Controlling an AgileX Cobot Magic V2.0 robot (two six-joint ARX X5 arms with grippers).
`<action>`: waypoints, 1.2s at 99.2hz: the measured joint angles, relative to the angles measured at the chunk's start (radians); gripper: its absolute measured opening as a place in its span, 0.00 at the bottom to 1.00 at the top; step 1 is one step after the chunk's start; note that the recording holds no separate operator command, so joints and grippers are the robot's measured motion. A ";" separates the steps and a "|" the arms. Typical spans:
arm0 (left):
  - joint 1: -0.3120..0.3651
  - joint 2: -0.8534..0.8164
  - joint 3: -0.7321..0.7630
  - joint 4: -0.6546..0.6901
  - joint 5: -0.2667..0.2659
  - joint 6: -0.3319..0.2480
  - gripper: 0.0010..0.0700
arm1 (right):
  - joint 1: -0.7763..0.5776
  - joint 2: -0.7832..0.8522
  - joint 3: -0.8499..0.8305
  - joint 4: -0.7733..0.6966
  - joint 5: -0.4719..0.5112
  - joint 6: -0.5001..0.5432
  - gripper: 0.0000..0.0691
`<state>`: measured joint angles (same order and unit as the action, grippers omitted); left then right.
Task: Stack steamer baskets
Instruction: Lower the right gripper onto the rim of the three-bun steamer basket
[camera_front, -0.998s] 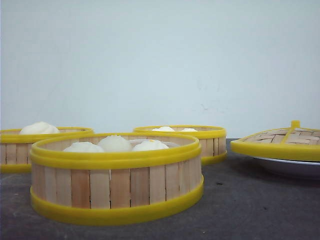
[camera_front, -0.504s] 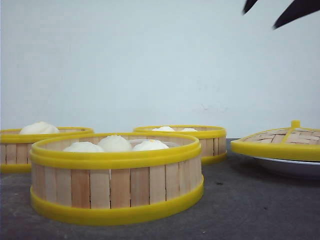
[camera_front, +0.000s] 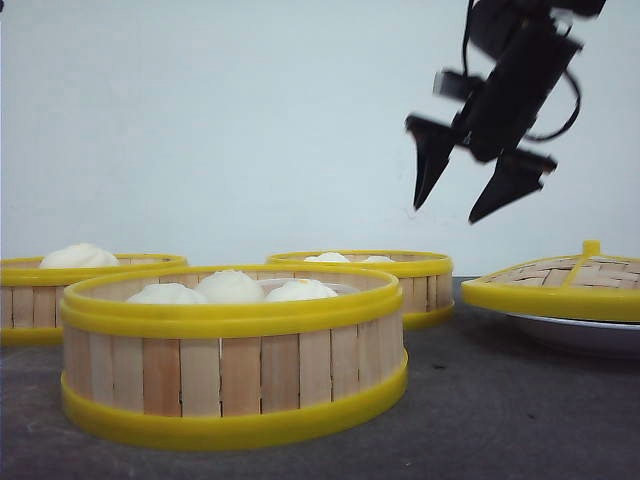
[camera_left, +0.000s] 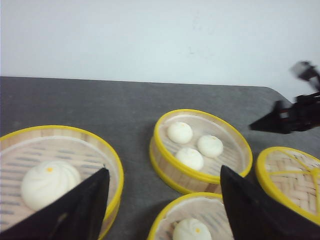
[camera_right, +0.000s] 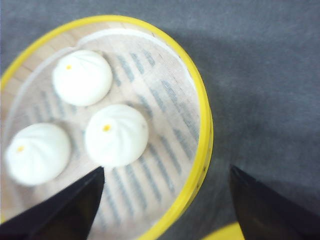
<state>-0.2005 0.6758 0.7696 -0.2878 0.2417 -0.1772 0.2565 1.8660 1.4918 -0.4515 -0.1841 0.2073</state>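
Before me: dark grey table (camera_front: 520, 400), matte and evenly lit, meeting a plain pale wall (camera_front: 250, 120) with a few faint scuffs.

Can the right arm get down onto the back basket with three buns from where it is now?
Probably yes. The right gripper hangs open above the back basket, and nothing lies between them. The rim is bare, and the lid sits off to the side on its plate.

No legible text, labels or numbers anywhere.
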 joint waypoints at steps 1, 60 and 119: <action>-0.001 0.000 0.000 0.000 0.000 0.000 0.60 | 0.001 0.004 0.000 0.003 0.003 0.002 0.70; -0.020 -0.001 0.000 -0.013 0.000 0.000 0.60 | 0.038 0.145 0.003 0.052 0.136 0.057 0.36; -0.020 -0.001 0.000 -0.023 0.000 0.001 0.60 | 0.044 0.147 0.006 0.094 0.191 0.191 0.04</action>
<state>-0.2207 0.6750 0.7696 -0.3103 0.2417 -0.1764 0.3004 2.0129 1.4979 -0.3576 0.0067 0.3981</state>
